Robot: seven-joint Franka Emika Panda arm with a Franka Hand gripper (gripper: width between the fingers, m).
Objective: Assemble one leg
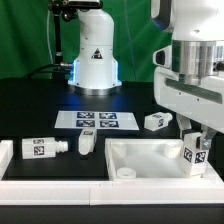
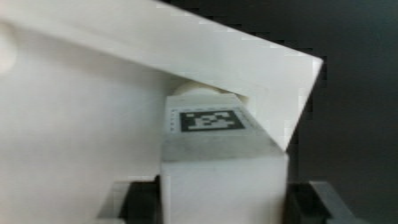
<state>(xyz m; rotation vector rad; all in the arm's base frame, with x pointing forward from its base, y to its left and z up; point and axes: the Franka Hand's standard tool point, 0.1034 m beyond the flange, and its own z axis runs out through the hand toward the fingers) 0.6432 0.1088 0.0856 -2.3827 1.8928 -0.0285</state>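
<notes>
Altogether four legs: gripper (image 1: 193, 152) clamps one leg (image 1: 193, 155); three loose legs (image 1: 40, 148) lie elsewhere.

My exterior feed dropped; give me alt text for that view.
The arm's fingers grip a stubby white tagged plastic leg upright at a corner of the large flat white square panel. Three more legs lie loose on the black table.

Tool (image 1: 193, 150) fingertips at leg's upper part, above panel (image 1: 150, 160) rim
</notes>
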